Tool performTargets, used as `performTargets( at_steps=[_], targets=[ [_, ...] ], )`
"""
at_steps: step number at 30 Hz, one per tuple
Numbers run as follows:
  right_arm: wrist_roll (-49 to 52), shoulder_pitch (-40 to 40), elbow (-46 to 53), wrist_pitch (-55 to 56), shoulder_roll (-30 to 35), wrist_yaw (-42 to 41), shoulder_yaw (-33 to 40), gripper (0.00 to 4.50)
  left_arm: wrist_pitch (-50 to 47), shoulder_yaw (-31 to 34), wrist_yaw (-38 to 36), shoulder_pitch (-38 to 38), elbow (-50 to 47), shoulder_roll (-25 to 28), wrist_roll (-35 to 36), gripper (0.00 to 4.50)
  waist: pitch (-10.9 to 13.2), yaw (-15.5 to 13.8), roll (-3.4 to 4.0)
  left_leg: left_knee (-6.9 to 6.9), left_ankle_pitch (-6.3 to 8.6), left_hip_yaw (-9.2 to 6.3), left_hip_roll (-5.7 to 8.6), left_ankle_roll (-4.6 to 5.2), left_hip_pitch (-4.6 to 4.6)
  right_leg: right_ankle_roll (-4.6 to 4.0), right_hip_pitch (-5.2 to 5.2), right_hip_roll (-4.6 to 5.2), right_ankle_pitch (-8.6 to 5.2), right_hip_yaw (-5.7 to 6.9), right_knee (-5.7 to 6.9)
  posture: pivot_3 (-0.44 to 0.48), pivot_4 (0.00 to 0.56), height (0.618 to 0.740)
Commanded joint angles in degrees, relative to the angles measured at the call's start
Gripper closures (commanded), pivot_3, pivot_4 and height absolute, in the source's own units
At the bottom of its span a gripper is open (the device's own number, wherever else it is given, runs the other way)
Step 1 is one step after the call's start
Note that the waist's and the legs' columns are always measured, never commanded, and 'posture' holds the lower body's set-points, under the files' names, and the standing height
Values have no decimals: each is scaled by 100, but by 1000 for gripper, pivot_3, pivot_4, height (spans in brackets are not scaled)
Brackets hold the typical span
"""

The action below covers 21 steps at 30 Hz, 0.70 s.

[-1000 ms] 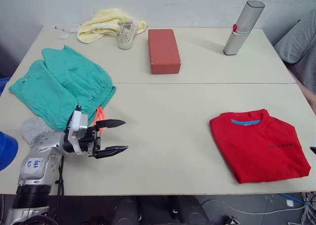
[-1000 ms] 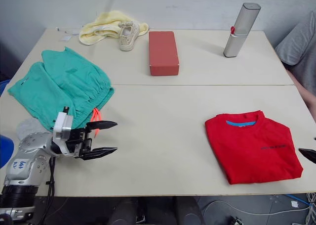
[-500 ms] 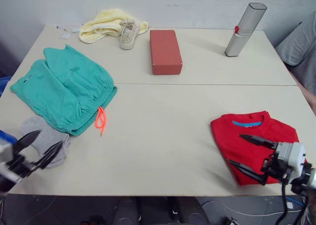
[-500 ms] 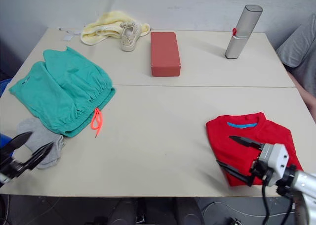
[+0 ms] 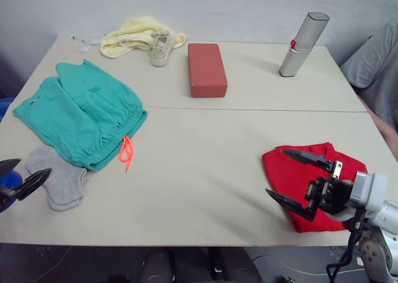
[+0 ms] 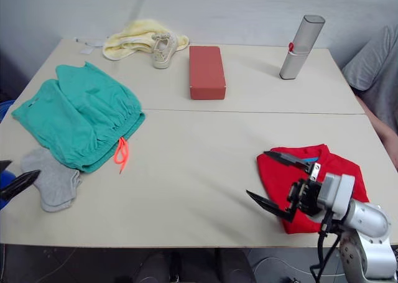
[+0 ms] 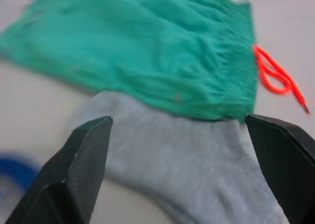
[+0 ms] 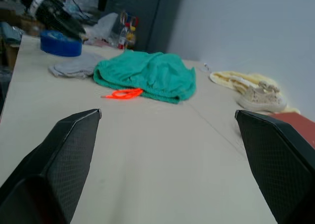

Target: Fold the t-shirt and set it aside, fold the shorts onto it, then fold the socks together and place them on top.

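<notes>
Right gripper (image 5: 297, 177) covering much of the t-shirt (image 5: 283, 171), socks (image 5: 59, 180) partly under shorts (image 5: 81, 112)

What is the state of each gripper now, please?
Left gripper: open, holding nothing, jaws spread above the grey sock.
Right gripper: open, holding nothing, over the red t-shirt.

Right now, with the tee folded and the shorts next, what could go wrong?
1. The grey knit socks lie partly under the teal-green shorts; lifting the shorts may drag them off the table's near edge.
2. The orange drawstring loop trails loose and could snag a finger.
3. The open right gripper hangs over the folded red t-shirt; brushing it could undo the fold.
</notes>
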State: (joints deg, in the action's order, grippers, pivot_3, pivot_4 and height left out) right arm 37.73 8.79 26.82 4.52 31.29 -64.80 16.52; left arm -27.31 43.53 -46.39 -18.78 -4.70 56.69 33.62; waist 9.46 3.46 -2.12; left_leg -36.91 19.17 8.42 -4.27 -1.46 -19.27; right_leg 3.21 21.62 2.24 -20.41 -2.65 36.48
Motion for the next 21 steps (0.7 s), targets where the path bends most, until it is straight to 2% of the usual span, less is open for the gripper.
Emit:
performTargets(
  at_steps=[1, 3, 7, 10, 13, 16, 21],
  targets=[
    [158, -41, 309, -245, 107, 166, -152, 31, 867, -822, -837, 298, 668, 737, -834, 0, 5, 14, 15, 4, 2, -1, 0, -2, -1, 5, 1, 2, 3, 8, 2, 0, 150, 740],
    [132, -51, 307, -291, 122, 194, -180, 31, 1422, -1440, -1205, 717, 1152, 1105, -1266, 0, 9, -14, 21, 15, -3, 0, -4, 14, 0, 11, 14, 3, 4, 39, 7, 0, 150, 740],
    [48, -25, 228, -301, 187, 191, -200, 31, 1982, -2592, -1529, 1992, 1921, 1217, -1841, 0, 5, -63, 26, 27, -5, 39, -17, 12, -48, 2, 86, 3, -10, 86, 39, 0, 150, 740],
    [32, 17, 223, -329, 194, 267, -185, 31, 2212, -3142, -1687, 2718, 2273, 1038, -2120, 0, 3, -95, 21, -54, 18, 59, -34, 10, -128, 42, 178, -8, -31, 91, 103, 0, 150, 740],
    [-26, 142, 233, -286, 207, 249, -186, 31, 2262, -3492, -1868, 3160, 2462, 861, -2231, 0, 8, -82, 15, -94, 28, 93, -42, 14, -137, 65, 201, -6, -41, 87, 130, 0, 150, 740],
    [-44, 237, 252, -264, 199, 308, -132, 0, 2412, -3701, -1860, 3416, 2670, 795, -2452, 600, 11, -26, 13, -118, 27, 103, -52, 15, -127, 85, 196, -13, -31, 75, 149, 0, 150, 740],
    [-31, 410, 250, -181, 231, 270, -40, 0, 2398, -3788, -2193, 3773, 2815, 680, -2349, 2183, 11, -38, 12, -119, 6, 111, -48, 24, -102, 97, 175, -15, 2, 66, 158, 0, 150, 740]
  ],
)
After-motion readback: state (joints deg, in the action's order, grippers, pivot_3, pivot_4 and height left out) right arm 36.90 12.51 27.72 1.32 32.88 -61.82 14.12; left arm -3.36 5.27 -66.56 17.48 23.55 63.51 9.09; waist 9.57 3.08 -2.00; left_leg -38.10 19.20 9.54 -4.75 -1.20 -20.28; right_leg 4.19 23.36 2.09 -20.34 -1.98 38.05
